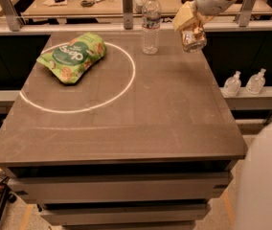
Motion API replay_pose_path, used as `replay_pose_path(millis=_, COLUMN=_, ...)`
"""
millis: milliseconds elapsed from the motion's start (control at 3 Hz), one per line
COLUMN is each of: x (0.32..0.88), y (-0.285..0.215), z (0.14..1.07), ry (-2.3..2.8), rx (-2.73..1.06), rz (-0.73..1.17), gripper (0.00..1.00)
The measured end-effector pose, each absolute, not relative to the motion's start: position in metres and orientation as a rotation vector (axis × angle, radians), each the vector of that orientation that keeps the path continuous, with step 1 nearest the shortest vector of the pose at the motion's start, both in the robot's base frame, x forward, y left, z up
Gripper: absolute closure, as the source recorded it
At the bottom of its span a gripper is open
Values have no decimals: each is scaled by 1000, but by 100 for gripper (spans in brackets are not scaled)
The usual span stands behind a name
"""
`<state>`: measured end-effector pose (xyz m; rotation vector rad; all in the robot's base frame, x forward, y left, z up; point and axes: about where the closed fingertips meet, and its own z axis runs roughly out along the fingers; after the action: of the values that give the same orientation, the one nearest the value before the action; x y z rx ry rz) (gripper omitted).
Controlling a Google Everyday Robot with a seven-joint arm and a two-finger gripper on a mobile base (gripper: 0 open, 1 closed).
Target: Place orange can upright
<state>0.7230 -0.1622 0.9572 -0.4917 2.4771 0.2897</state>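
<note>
The orange can is held in my gripper above the table's far right corner, clear of the surface, standing nearly upright with its silver bottom rim downward. The gripper's pale fingers are shut around the can's upper body. The arm comes in from the top right. The clear water bottle stands upright just left of the can.
A green snack bag lies inside a white circle on the dark table. Two small pump bottles sit on a ledge to the right. A rail with posts runs behind the table. Part of my white arm shows at the bottom right.
</note>
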Motion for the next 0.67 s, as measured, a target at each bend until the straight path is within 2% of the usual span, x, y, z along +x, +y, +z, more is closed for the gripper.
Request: replay_pose_path(millis=667, x=671, y=-153, z=974, ry=2222, rx=-844, rz=338, gripper=100)
